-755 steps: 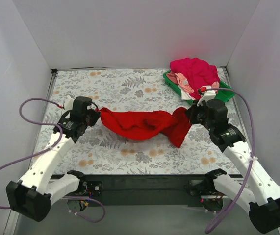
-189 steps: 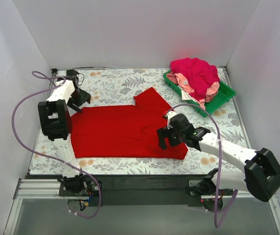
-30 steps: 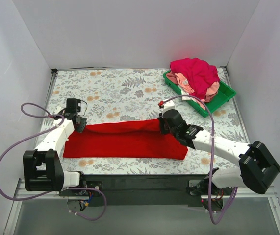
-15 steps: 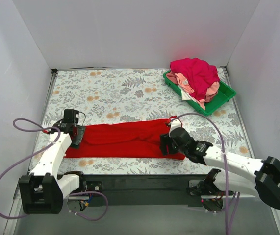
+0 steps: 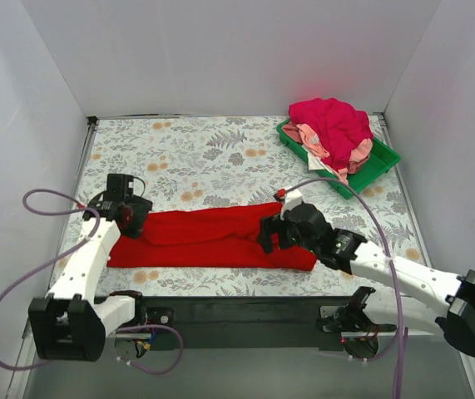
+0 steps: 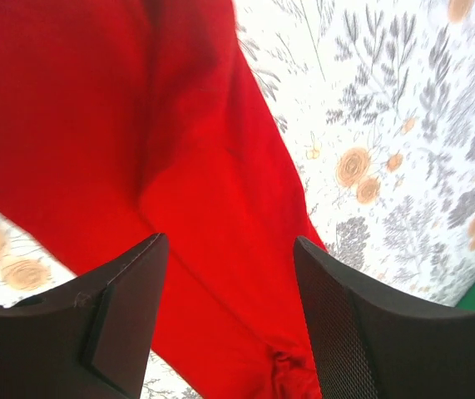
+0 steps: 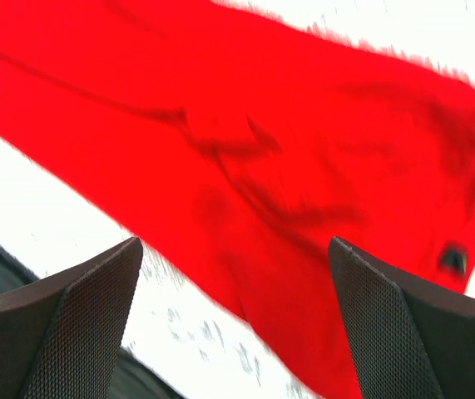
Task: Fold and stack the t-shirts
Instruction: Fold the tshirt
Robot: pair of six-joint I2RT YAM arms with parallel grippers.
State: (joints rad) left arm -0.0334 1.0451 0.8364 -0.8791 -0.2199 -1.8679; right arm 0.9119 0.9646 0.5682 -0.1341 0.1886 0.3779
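Note:
The large red t-shirt [image 5: 208,238] lies folded lengthwise into a long strip near the table's front edge. My left gripper [image 5: 129,223] hovers over the strip's left end, open with nothing between its fingers, and red cloth [image 6: 179,166] shows below it [image 6: 229,245]. At the strip's right end my right gripper [image 5: 267,237] stands wide open and empty above the cloth [image 7: 287,150], its jaws [image 7: 235,245] far apart. More t-shirts [image 5: 330,120], magenta, light pink and white, are heaped at the back right.
A green tray [image 5: 384,161] at the back right corner holds the heap of shirts. The floral tablecloth [image 5: 204,154] stretches behind the red strip. White walls close in the left, back and right sides. The black front rail [image 5: 237,307] lies just past the shirt.
Both grippers were shut on the red shirt's edge a second ago. They carried it toward the front edge, then opened and let go. Both now sit slightly above the cloth.

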